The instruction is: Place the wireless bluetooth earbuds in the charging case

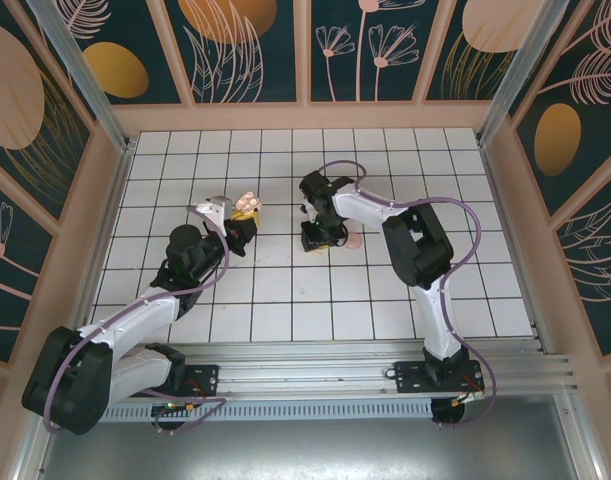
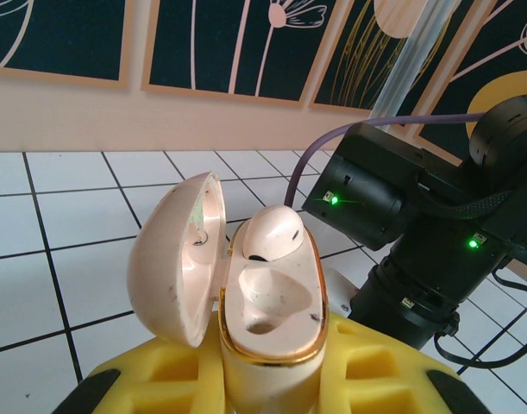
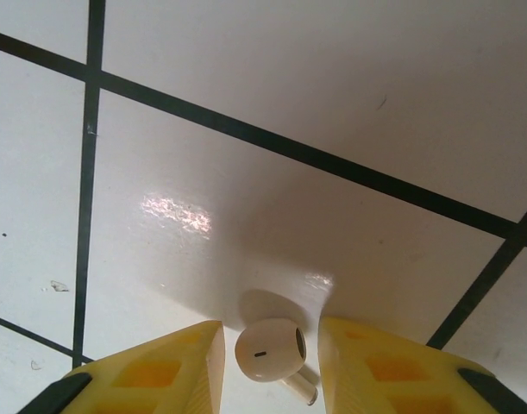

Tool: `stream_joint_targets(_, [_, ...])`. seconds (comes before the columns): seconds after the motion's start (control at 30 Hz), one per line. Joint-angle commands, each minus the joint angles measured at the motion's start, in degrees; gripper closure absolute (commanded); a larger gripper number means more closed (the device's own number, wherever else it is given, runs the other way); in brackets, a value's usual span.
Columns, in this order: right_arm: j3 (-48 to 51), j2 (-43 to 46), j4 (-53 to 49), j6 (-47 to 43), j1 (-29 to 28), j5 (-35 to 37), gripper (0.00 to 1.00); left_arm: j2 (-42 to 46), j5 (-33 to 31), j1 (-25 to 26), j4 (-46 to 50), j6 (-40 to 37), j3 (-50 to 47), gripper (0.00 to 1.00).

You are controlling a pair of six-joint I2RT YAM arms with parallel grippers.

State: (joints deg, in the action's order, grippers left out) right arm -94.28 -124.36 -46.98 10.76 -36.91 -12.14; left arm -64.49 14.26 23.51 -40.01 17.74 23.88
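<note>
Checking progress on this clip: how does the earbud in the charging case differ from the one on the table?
The seated earbud stands in the far slot of the open charging case, only its rounded head showing; the loose earbud lies on the tiled table, stem visible. The seated earbud is in the case the left claw holds; the loose earbud lies between the fingers of the open right claw, not yet gripped. Both are pale, glossy cream.

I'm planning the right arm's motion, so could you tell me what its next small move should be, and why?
Probably close the right gripper on the loose earbud: it lies on the tile between the fingers, with slim gaps either side. The left gripper holds the open case, with a seated earbud and one empty socket.
</note>
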Motion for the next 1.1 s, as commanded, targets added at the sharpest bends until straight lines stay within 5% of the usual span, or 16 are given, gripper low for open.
stream_joint_targets(0.0, [-1.61, -1.55, -1.99, -0.33, -0.68, -0.17, 0.65, 0.42, -0.18, -0.39, -1.21, 0.3, -0.24, 0.83])
stream_joint_targets(0.57, [2.5, 3.54, 4.27, 4.07, -0.56, 1.59, 0.79, -0.43, 1.6, -0.36, 1.29, -2.79, 1.59, 0.84])
stream_joint_targets(1.07, [25.7, 38.1, 37.36, 14.73, 1.31, 6.99, 0.81, -11.21, 5.31, 5.06, -5.63, 0.14, 7.98, 0.86])
